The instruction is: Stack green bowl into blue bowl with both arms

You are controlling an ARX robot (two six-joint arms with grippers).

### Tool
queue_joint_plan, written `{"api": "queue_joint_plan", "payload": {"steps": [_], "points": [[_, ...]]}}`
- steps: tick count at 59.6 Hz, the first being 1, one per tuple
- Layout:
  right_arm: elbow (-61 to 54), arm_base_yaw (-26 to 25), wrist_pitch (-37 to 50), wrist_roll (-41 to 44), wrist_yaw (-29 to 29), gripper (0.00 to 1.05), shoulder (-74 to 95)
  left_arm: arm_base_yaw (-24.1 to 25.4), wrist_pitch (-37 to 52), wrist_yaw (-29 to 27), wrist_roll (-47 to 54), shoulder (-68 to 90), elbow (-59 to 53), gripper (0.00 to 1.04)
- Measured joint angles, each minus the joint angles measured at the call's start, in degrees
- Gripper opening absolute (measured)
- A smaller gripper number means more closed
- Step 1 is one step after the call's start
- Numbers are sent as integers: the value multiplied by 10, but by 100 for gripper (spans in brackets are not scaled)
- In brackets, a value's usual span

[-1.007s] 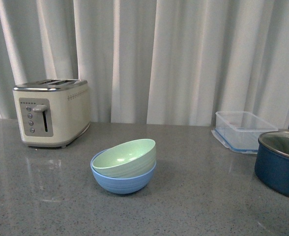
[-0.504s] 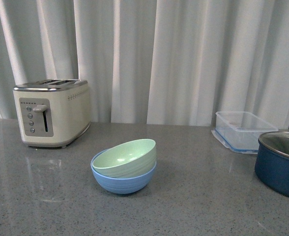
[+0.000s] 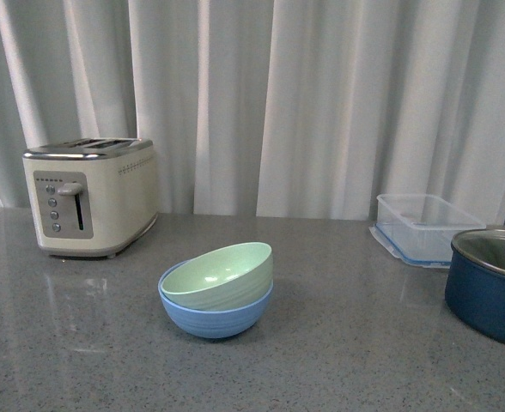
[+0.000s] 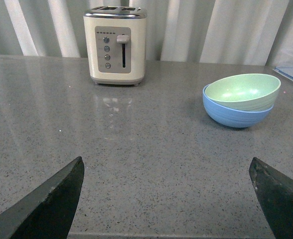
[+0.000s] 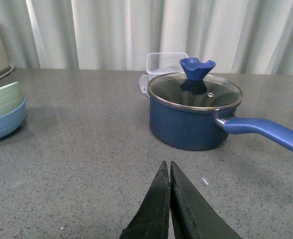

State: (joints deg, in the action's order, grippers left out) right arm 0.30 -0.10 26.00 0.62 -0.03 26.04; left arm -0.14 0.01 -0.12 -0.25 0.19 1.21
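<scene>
The pale green bowl (image 3: 220,275) sits nested in the light blue bowl (image 3: 216,316), tilted a little, near the middle of the grey counter. Both show in the left wrist view as the green bowl (image 4: 242,91) inside the blue bowl (image 4: 234,115), and at the edge of the right wrist view as the green bowl (image 5: 2,100) over the blue bowl (image 5: 4,123). My left gripper (image 4: 166,164) is open, well back from the bowls, nothing between its fingers. My right gripper (image 5: 167,167) is shut and empty, over bare counter in front of the pot. Neither arm appears in the front view.
A cream toaster (image 3: 91,196) stands at the back left. A clear plastic container (image 3: 426,226) sits at the back right. A dark navy pot (image 5: 194,117) with a glass lid and long blue handle (image 5: 266,133) stands at the right.
</scene>
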Motion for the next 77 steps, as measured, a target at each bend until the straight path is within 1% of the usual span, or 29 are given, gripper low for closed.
{"api": "queue_joint_plan", "payload": {"steps": [26, 46, 48, 50, 53, 66, 69, 71, 72, 77], "points": [[0, 0, -105, 0, 0, 1, -108, 0, 0, 0, 0, 0, 0, 98], [0, 0, -157, 0, 0, 1, -160, 0, 0, 0, 0, 0, 0, 98], [0, 0, -184, 0, 0, 1, -183, 0, 0, 0, 0, 0, 0, 98], [0, 0, -229, 0, -1, 1, -214, 0, 0, 0, 0, 0, 0, 98], [0, 0, -255, 0, 0, 1, -243, 0, 0, 0, 0, 0, 0, 98], [0, 0, -259, 0, 0, 1, -257, 0, 0, 0, 0, 0, 0, 98], [0, 0, -259, 0, 0, 6, -258, 0, 0, 0, 0, 0, 0, 98], [0, 0, -259, 0, 0, 13, -258, 0, 0, 0, 0, 0, 0, 98], [0, 0, -259, 0, 0, 15, -258, 0, 0, 0, 0, 0, 0, 98], [0, 0, -259, 0, 0, 36, -258, 0, 0, 0, 0, 0, 0, 98]]}}
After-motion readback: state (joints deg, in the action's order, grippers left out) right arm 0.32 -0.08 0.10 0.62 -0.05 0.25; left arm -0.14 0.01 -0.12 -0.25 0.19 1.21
